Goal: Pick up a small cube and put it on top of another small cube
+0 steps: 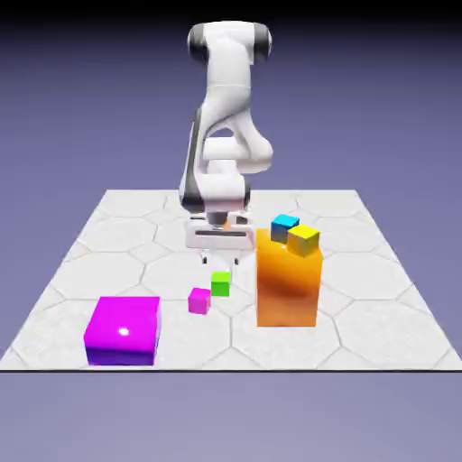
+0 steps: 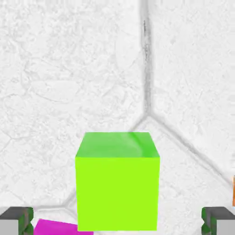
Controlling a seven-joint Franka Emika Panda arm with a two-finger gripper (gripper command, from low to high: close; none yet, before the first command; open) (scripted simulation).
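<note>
The small bright green cube (image 1: 221,284) rests on the white tiled table (image 1: 108,235), with a small magenta cube (image 1: 199,300) just beside it toward the exterior view's left. My gripper (image 1: 221,262) hangs directly above the green cube, a short way off it, jaws open. In the hand view the green cube (image 2: 117,181) fills the lower middle between my grey fingertips (image 2: 16,220), which stand wide apart and do not touch it. A corner of the magenta cube (image 2: 55,227) peeks out at the bottom left.
A tall orange block (image 1: 289,280) stands close on the exterior view's right, carrying a small blue cube (image 1: 285,223) and a small yellow cube (image 1: 304,238). A large magenta block (image 1: 124,330) sits at the front left. An orange sliver (image 2: 233,190) shows at the hand view's right edge.
</note>
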